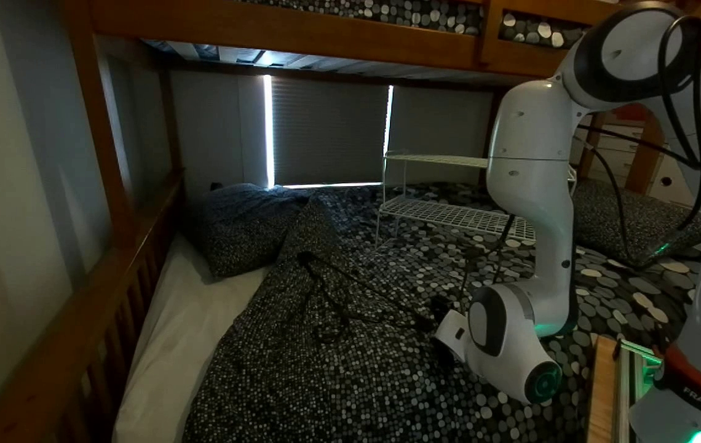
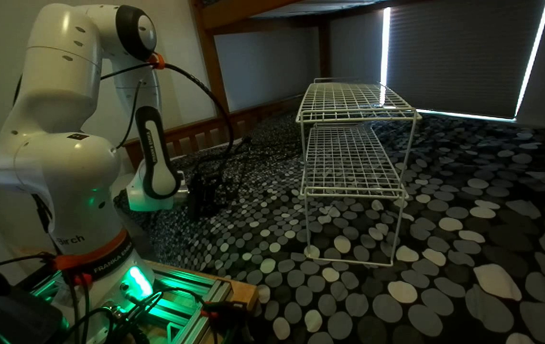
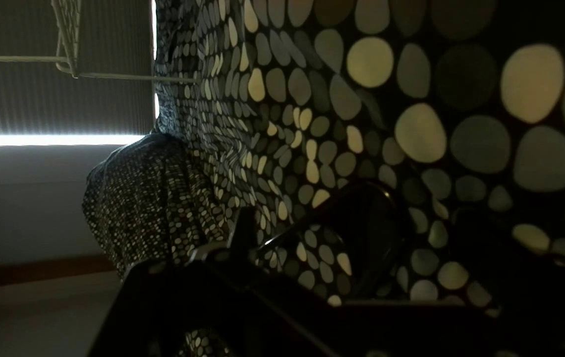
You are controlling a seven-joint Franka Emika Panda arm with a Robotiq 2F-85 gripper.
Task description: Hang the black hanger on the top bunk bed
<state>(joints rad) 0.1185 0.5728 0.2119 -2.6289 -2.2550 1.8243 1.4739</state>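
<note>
The top bunk bed (image 1: 301,32) runs above the speckled blanket (image 1: 301,394); the white wire rack (image 2: 354,194), cropped in the wrist view, stands whole in an exterior view; the black hanger (image 1: 344,315), seemingly the thin outline over that blanket, is just beside the dark gripper (image 2: 211,191), whose jaw spread and hold I cannot tell.

Just one robot arm (image 1: 532,141) here with one claw (image 1: 425,321), plus one black hanger (image 1: 366,285), and the top bunk bed (image 1: 289,27) and lower bed (image 1: 89,295) make two. Left pillow (image 1: 252,224) plus right pillow (image 1: 630,215) in an exterior view is another two, then there's one window blind (image 1: 326,129) on the far side and one white wire rack (image 2: 358,117), which has two shelves (image 2: 351,162). Black cables (image 2: 198,84), yeah, several for sure, but they overlap too much to give an exact number tbh.
</note>
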